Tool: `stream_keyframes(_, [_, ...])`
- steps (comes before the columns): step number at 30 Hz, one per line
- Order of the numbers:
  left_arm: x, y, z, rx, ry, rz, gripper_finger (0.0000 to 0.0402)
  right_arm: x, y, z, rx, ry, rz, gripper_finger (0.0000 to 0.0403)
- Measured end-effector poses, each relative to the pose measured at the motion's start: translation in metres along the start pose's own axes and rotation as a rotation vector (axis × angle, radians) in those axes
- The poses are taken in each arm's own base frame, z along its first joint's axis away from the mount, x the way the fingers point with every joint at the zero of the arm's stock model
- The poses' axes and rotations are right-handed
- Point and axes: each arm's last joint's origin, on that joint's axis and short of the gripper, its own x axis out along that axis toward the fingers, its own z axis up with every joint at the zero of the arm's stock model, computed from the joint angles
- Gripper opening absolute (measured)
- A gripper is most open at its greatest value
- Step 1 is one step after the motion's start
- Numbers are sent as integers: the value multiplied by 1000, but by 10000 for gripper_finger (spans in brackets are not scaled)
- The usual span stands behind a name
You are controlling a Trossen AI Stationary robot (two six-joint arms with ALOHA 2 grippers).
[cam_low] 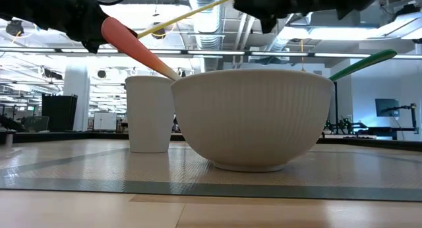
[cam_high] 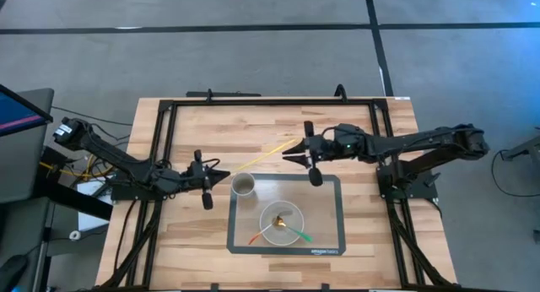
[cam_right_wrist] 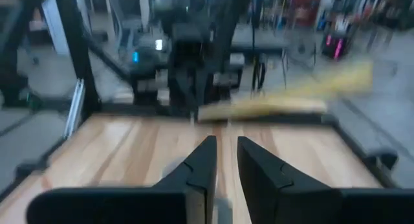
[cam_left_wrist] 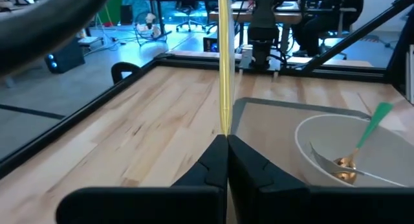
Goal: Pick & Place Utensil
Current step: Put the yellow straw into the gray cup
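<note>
Nearest the front edge of the table (cam_high: 194, 123), on the grey mat (cam_high: 331, 191), sits the white bowl (cam_high: 281, 222). An orange-handled utensil (cam_high: 260, 236) and a green-handled one (cam_high: 300, 235) already lean out of it, with the green one's gold head (cam_left_wrist: 343, 164) lying in its bottom. Just behind it, on the mat's corner, stands the white cup (cam_high: 243, 185). Beside the cup is the left gripper (cam_high: 224, 175), its fingers pinched tight on the near end of the long yellow utensil (cam_high: 263, 156). That one is up in the air, slanting away over the bare wood towards the far side. At its far end waits the right gripper (cam_high: 288, 154), its fingers only narrowly parted with nothing between them, and the yellow tip just ahead of them. It looks to me like the carry stage, with the pick done and the placing still to come. Whether it goes into the bowl, into the cup, or across to the right arm, I can't say. A drop needs the tip swung over a rim before release. A handover needs the right fingers closed before the left lets go.
</note>
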Motion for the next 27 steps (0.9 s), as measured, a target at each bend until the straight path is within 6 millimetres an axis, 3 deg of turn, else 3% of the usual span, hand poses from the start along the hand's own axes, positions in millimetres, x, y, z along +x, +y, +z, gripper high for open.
stream_keyframes(10, [-2, -3, 2, -2, -23, -24, 3, 32, -4, -17, -16, -91, -12, 55])
stream_keyframes(27, [-2, -3, 2, 7, -23, -24, 3, 34, 5, -9, -23, -214, 20, 55])
